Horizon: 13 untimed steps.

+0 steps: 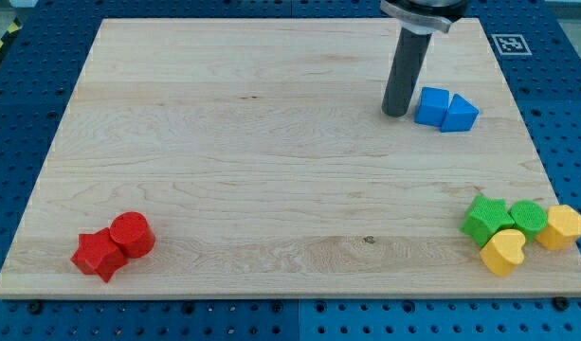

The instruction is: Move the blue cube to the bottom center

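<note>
The blue cube is seen near the view's top right, touching a blue triangular block on its right. My tip is set just beside the cube's left face (no jaws exist on this rod, so nothing is held). The tip is best brought round to the cube's upper side, so the cube is pushed toward the board's bottom centre without dragging its neighbour.

Bright even light, sharp focus (soft short shadows).
</note>
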Tool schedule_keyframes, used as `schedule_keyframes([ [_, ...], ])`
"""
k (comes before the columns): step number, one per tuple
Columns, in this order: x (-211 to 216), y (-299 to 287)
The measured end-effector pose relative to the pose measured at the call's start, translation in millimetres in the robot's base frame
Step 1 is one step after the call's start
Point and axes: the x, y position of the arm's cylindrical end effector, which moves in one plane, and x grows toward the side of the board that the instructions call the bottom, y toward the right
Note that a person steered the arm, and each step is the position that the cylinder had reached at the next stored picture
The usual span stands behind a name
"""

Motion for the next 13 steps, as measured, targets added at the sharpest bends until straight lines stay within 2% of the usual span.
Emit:
schedule_keyframes([
  [1,-9,-35],
  [2,-62,-44],
  [3,-81,6],
  [4,-73,74],
  [6,1,54],
  [10,83,33],
  [13,145,-5],
])
